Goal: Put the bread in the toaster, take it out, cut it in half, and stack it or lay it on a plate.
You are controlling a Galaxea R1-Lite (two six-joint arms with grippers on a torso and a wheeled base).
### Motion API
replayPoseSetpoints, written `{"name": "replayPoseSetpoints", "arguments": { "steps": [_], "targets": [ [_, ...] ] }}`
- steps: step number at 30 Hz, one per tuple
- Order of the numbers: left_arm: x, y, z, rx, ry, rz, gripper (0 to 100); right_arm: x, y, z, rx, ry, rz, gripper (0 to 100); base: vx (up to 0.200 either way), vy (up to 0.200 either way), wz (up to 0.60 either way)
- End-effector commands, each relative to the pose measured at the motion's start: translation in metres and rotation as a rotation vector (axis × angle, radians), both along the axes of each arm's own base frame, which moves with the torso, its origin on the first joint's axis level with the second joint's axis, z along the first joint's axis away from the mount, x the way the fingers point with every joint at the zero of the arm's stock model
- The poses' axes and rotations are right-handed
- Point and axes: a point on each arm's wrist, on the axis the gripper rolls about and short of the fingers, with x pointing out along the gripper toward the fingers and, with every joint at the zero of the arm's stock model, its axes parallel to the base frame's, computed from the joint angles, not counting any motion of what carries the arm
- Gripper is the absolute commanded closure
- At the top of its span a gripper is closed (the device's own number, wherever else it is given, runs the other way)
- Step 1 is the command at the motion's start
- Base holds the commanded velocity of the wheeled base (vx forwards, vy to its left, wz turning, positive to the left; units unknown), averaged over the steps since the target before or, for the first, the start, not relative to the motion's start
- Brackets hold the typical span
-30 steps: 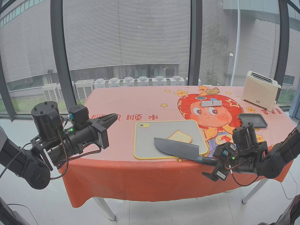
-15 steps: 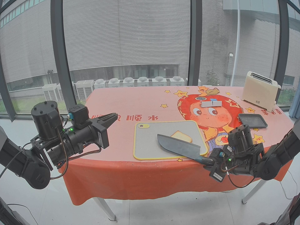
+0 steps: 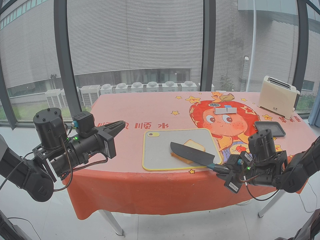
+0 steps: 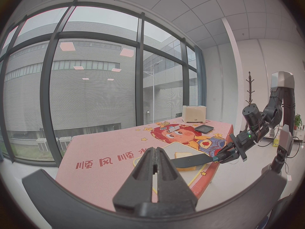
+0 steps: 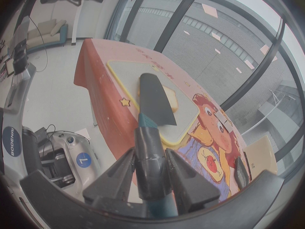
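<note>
A slice of bread (image 3: 195, 146) lies on the grey, yellow-rimmed cutting board (image 3: 156, 150) near the table's front edge. My right gripper (image 3: 222, 171) is shut on the teal handle of a dark knife (image 3: 191, 153), just off the front edge. Its blade lies across the slice, so bread shows on both sides. In the right wrist view the blade (image 5: 154, 99) covers most of the bread (image 5: 171, 99) beyond the gripper (image 5: 149, 163). My left gripper (image 3: 116, 126) hangs shut and holding nothing off the table's left side, with its tip (image 4: 154, 156) pointing towards the board.
A cream toaster (image 3: 277, 95) stands at the table's far right corner. In front of it a dark rectangular plate (image 3: 270, 128) rests on the orange cloth. A small white and blue block (image 3: 225, 110) sits mid-table behind the board.
My right gripper still holds the knife at the table's front edge. The blade, held in front of the bread before, has turned narrower and now lies across the slice. The left arm has kept still.
</note>
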Motion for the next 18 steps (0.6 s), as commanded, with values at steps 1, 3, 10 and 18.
{"name": "replayPoseSetpoints", "arguments": {
  "steps": [1, 3, 10, 18],
  "targets": [
    [0.000, -0.001, -0.001, 0.001, 0.003, 0.000, 100, -0.004, 0.000, 0.012, 0.047, -0.027, -0.009, 100, 0.000, 0.000, 0.00],
    [0.000, 0.000, -0.001, 0.001, 0.003, 0.000, 100, -0.002, -0.002, 0.014, 0.070, -0.022, -0.026, 100, 0.000, 0.000, 0.00],
    [-0.001, 0.000, 0.000, 0.000, 0.000, 0.000, 100, 0.002, -0.006, 0.018, 0.209, 0.036, -0.049, 100, 0.000, 0.000, 0.00],
    [-0.001, 0.000, -0.002, 0.003, 0.006, 0.000, 100, 0.004, -0.002, 0.030, 0.458, 0.094, -0.091, 100, 0.000, 0.000, 0.00]
  ]
}}
